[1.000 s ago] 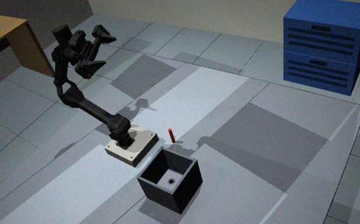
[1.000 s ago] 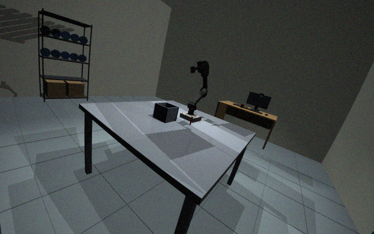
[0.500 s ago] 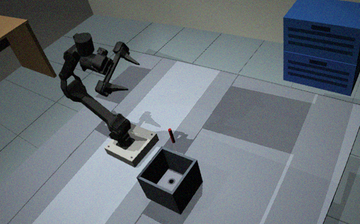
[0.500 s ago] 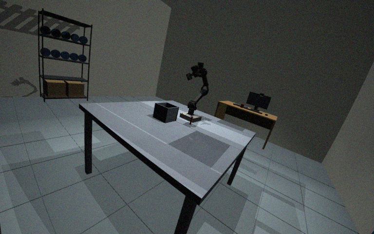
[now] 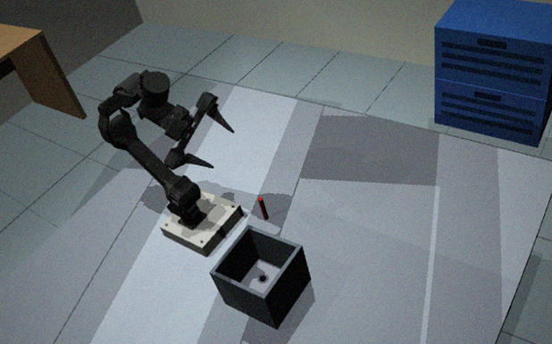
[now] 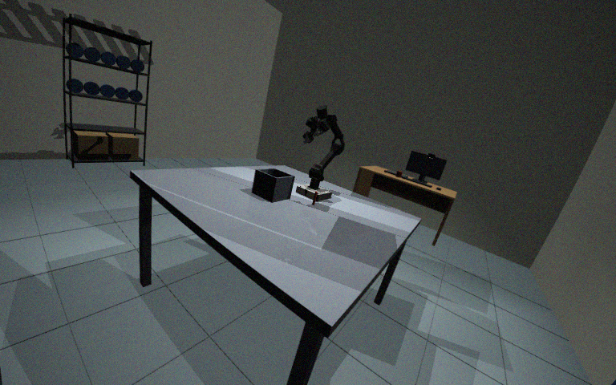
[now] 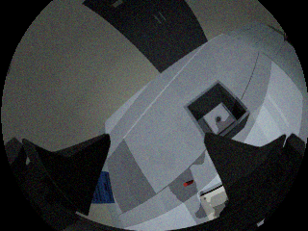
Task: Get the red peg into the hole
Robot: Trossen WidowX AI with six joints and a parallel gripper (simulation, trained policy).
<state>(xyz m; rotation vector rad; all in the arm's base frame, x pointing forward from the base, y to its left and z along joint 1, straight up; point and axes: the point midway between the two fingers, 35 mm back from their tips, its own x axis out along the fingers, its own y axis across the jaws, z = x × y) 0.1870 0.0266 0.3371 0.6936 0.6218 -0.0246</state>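
The red peg [image 5: 263,208] [image 6: 314,198] [image 7: 189,183] stands upright on the table [image 5: 360,248] [image 6: 227,190], beside the robot's base and outside the box. The dark open box [image 5: 242,295] [image 6: 263,184] [image 7: 207,103] stands near it. A pale plate [image 5: 266,266] [image 7: 211,115] with a round dark hole [image 5: 262,278] [image 7: 218,118] shows at its bottom; the hole is empty. My gripper [image 5: 223,150] [image 7: 158,139] is wide open and empty. It hangs well above the table, clear of both peg and box. In the exterior view its fingers are too small to tell apart.
The pale robot base [image 5: 174,227] [image 7: 214,199] sits close to the peg and box. A blue cabinet [image 5: 484,55] [image 7: 103,190] stands beyond the table edge. A wooden desk [image 5: 16,34] [image 6: 447,191] and a shelf rack [image 6: 104,99] stand away from the table.
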